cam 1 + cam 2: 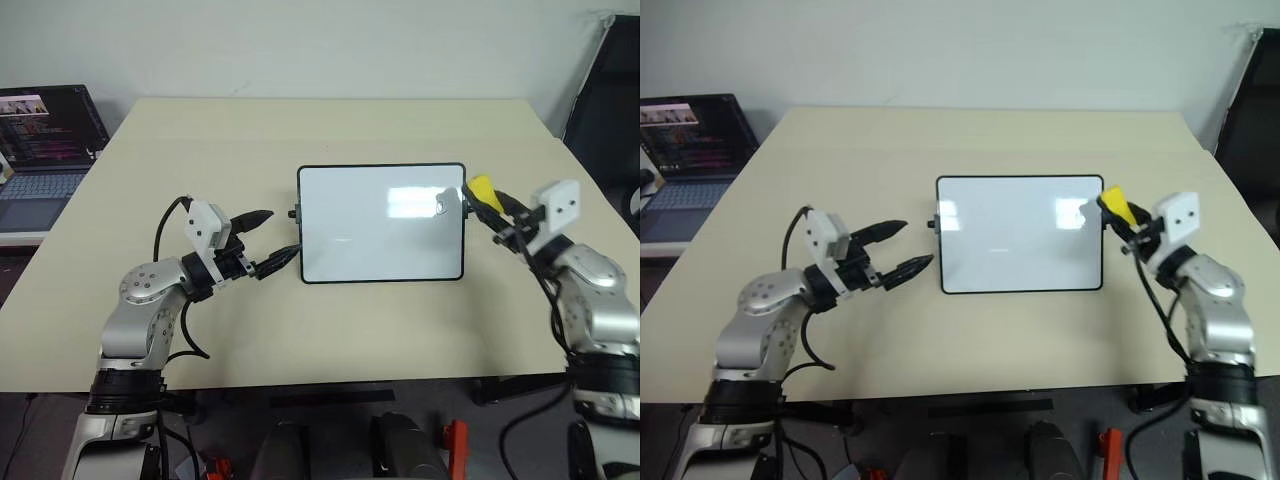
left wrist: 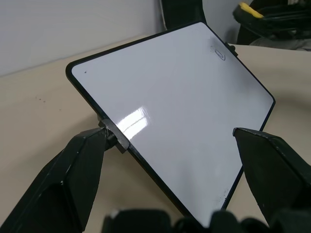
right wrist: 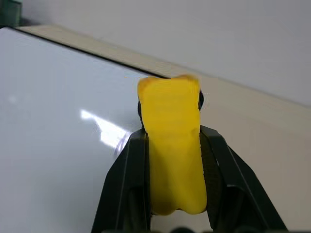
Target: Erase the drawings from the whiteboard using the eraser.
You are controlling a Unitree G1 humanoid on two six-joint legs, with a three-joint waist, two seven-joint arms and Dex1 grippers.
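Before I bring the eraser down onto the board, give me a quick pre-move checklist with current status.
1. Eraser clamped in the right tool: ok.
2. Eraser at the whiteboard's right edge, near the remaining mark: ok.
3. Eraser touching the board surface: not yet.
4. Left tool open at the board's left edge, fingers either side of the left knob: ok.
5. Left tool actually bracing the board: not ok, fingers are apart from it.
6. Board propped at a tilt on the table: ok.
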